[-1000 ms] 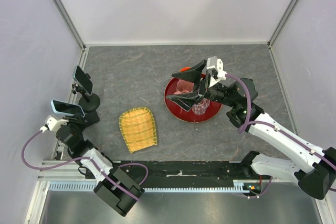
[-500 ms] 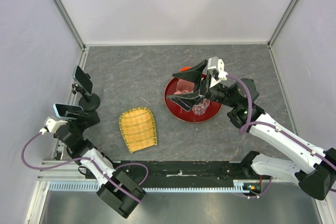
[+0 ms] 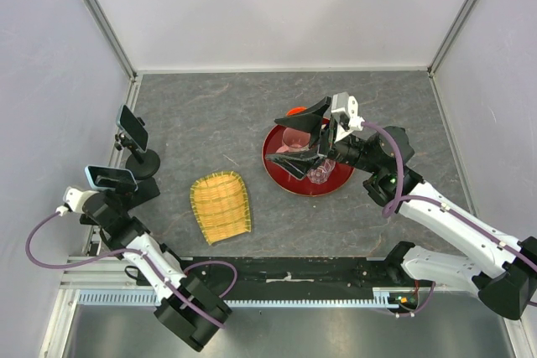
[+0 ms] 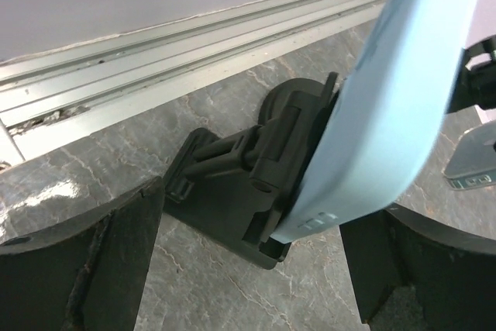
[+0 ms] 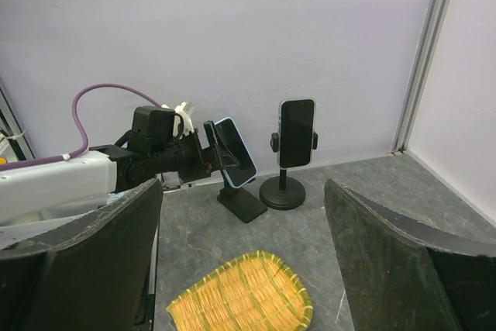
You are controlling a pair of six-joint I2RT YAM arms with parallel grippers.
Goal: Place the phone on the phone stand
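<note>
Phone (image 4: 395, 106) leaning in cradle of black stand (image 4: 232, 184), long axis tilting up and toward left gripper (image 4: 260, 218). Left gripper sitting just behind stand, fingers spread wide, grasping nothing, seemingly clear of phone. Right gripper (image 3: 304, 136) hanging released over red tray (image 3: 277, 175), well apart from phone. Left arm lying nearer.

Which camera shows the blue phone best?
Right wrist: the whole phone on its stand, screen facing the camera. Left wrist shows only its cropped blue back, close up; the top view shows it small, from above.
</note>
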